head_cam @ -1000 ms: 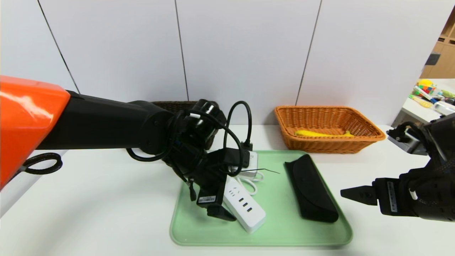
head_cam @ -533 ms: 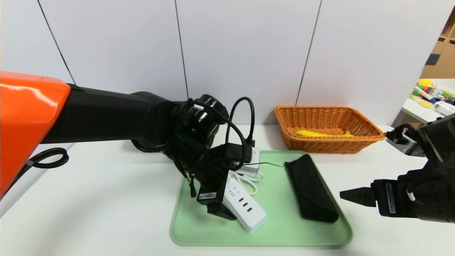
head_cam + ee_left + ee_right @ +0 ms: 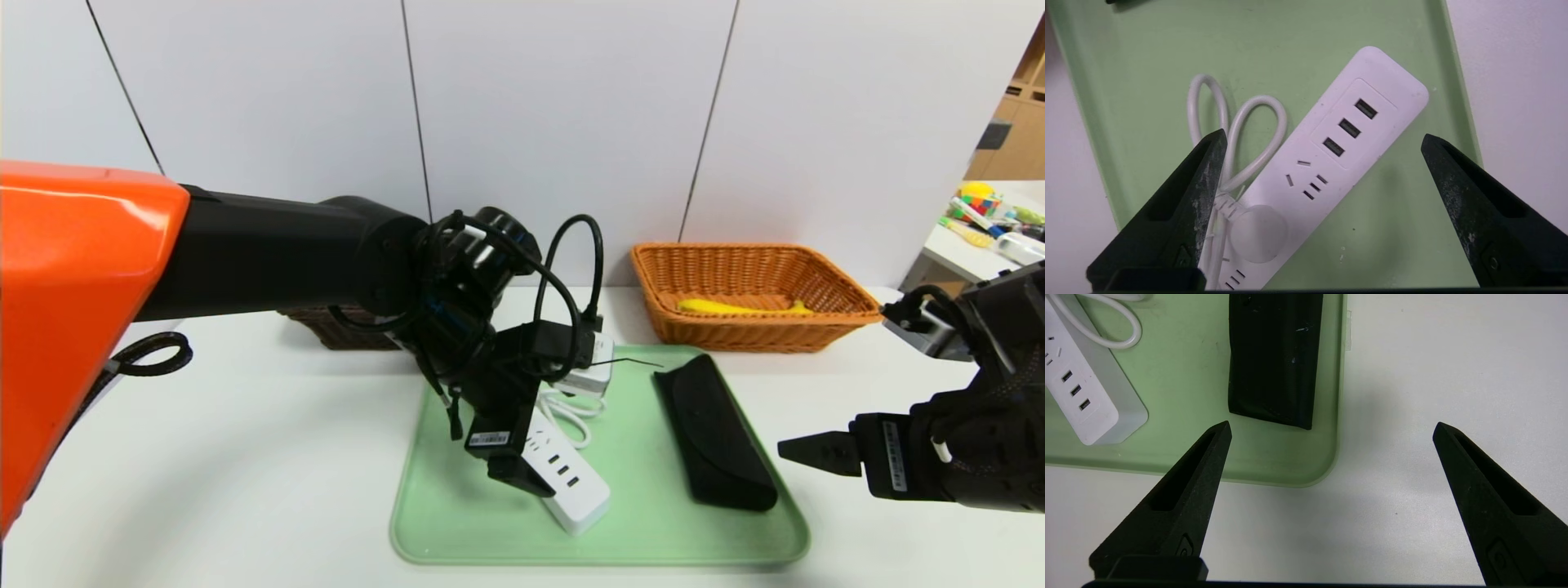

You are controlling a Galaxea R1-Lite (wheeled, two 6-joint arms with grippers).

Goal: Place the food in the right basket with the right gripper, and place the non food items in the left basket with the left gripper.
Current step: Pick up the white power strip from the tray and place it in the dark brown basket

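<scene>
Left hand [image 3: 1323, 139], fingers spread wide, hovers over a white power strip [image 3: 1331, 155] on the green tray [image 3: 653, 531] at frame centre; right hand [image 3: 1331, 428] idles open, lower right.

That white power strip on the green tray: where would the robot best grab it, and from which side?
Probably across the narrow width of the power strip, mid-body near the sockets, from above. It lies flat on the tray, long and slim; the open left hand already straddles it, one jaw over the coiled cord.

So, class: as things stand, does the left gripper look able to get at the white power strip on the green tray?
Probably yes. The left gripper hangs open over the power strip, jaws either side of it, with cord between one jaw and the strip. The coiled cord beside it might get caught.
</scene>
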